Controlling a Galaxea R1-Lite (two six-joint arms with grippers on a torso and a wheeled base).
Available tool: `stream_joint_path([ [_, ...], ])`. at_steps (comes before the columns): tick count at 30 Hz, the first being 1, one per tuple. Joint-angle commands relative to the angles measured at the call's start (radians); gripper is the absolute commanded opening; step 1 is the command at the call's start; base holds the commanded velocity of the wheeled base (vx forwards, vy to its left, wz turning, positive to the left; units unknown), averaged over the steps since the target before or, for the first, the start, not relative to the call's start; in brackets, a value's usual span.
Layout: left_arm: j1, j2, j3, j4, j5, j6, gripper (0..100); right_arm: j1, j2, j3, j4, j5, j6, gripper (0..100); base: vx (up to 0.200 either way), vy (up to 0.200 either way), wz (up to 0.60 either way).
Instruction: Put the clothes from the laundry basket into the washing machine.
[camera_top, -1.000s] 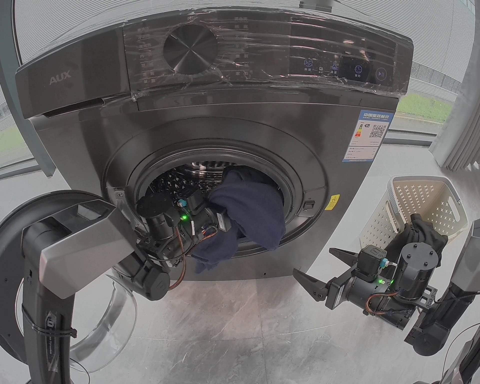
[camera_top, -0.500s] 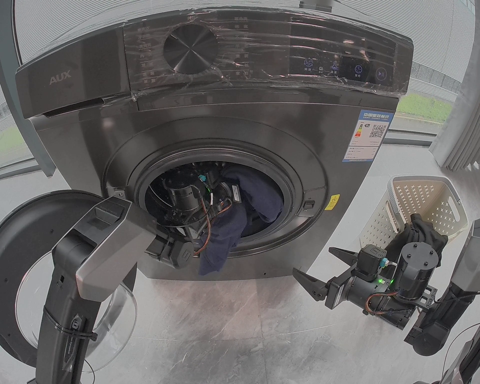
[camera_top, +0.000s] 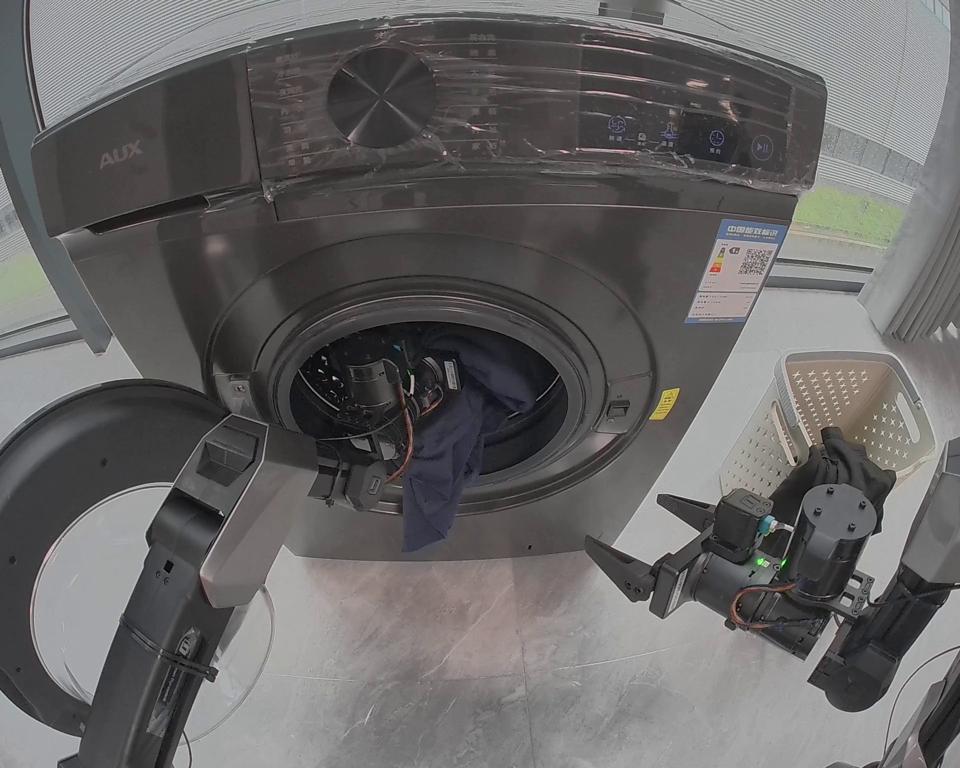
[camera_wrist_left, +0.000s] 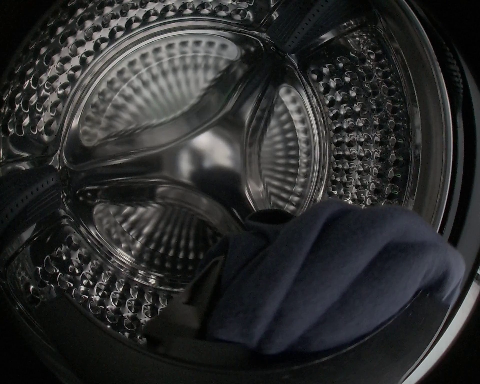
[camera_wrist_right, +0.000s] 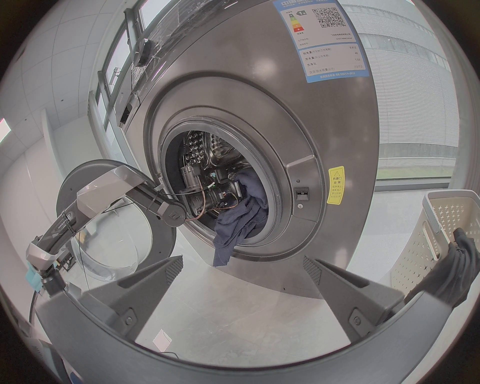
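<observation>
One navy garment (camera_top: 445, 470) half in drum (camera_wrist_left: 150, 100) | black garment (camera_top: 845, 468) over laundry basket (camera_top: 870, 395) rim | right jaws wide | left jaws cannot tell

My pincer (camera_wrist_right: 241, 260) gapes wide, facing the washing machine (camera_wrist_right: 280, 100). A navy garment (camera_wrist_right: 240, 220) hangs over the port (camera_wrist_right: 200, 145) rim at six o'clock; my left arm (camera_wrist_right: 115, 190) sits in from nine. Off at three, dark clothing (camera_wrist_right: 457, 272) drapes the laundry basket (camera_wrist_right: 415, 250).

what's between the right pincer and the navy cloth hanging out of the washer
Only bare grey floor in front of the washing machine separates the right pincer from the navy cloth; the head and right wrist views both show it.
</observation>
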Motion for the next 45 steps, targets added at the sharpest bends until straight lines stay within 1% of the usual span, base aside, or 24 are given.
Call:
stream_joint_path([
  [1,0.009,0.018,-0.007,-0.002,0.001,-0.004,100,0.001,0.006,0.0,0.0,0.0,0.001,100,0.0,0.0,0.0],
  [2,0.009,0.016,-0.007,-0.002,0.001,-0.006,100,0.001,0.004,0.0,0.0,0.0,0.001,100,0.0,0.0,0.0],
  [3,0.006,-0.004,-0.007,0.002,0.003,-0.017,100,0.001,0.006,0.001,0.0,0.0,0.001,100,0.0,0.0,0.0],
  [4,0.002,-0.033,-0.005,0.013,0.01,-0.038,100,0.001,0.006,0.001,0.0,0.0,0.001,100,0.0,0.0,0.0],
  [6,0.0,-0.067,0.041,0.022,0.019,-0.05,100,0.001,0.006,0.001,0.0,0.0,0.001,100,0.0,0.0,0.0],
  [7,0.0,-0.129,0.126,0.05,0.019,-0.057,100,0.001,0.006,0.001,0.0,0.0,0.001,100,0.0,0.0,0.0],
  [9,0.0,-0.129,0.126,0.05,0.019,-0.057,100,0.001,0.006,0.001,0.0,0.0,0.001,100,0.0,0.0,0.0],
  [10,-0.003,-0.199,0.236,0.093,0.013,-0.054,100,0.001,0.006,0.001,0.0,0.0,0.001,100,0.0,0.0,0.0],
  [11,-0.005,-0.225,0.299,0.101,0.012,-0.05,100,0.001,0.007,0.001,0.0,0.0,0.001,100,0.0,0.0,0.0],
  [13,-0.006,-0.257,0.363,0.111,0.006,-0.049,100,0.002,0.007,0.001,0.0,0.0,0.001,100,0.0,0.0,0.0],
  [18,-0.025,-0.321,0.514,0.133,-0.054,-0.047,100,0.007,0.007,0.001,0.0,0.0,0.001,100,0.0,0.0,0.0],
  [19,-0.025,-0.321,0.518,0.133,-0.056,-0.047,100,0.007,0.007,0.001,0.0,0.0,0.001,100,0.0,0.0,0.0],
  [20,-0.032,-0.323,0.546,0.134,-0.068,-0.047,100,0.007,0.007,0.001,0.0,0.0,0.001,100,0.0,0.0,0.0],
  [21,-0.035,-0.321,0.555,0.134,-0.068,-0.044,100,0.009,0.007,0.001,0.0,0.0,0.001,100,0.0,0.0,0.0],
  [26,-0.04,-0.283,0.566,0.125,-0.068,-0.011,100,0.009,0.007,0.001,0.0,0.0,0.001,100,0.0,0.0,0.0],
  [31,-0.04,-0.252,0.563,0.125,-0.062,0.005,100,0.01,0.007,0.0,0.0,0.0,0.001,100,0.0,0.0,0.0],
  [36,-0.029,-0.232,0.564,0.127,-0.057,0.034,100,0.01,0.007,0.0,0.0,0.0,0.001,100,0.0,0.0,0.0],
  [37,-0.029,-0.232,0.564,0.127,-0.057,0.034,100,0.01,0.007,0.0,0.0,0.0,0.001,100,0.0,0.0,0.0],
  [39,-0.028,-0.217,0.561,0.124,-0.056,0.051,100,0.01,0.007,0.0,0.0,0.0,0.001,100,0.0,0.0,0.0],
  [40,-0.028,-0.214,0.555,0.122,-0.056,0.055,0,0.01,0.007,-0.002,0.0,0.0,0.001,100,0.0,0.0,0.0],
  [45,-0.028,-0.214,0.54,0.122,-0.054,0.054,0,0.01,0.006,-0.002,0.0,0.0,0.001,100,0.0,0.0,0.0],
])
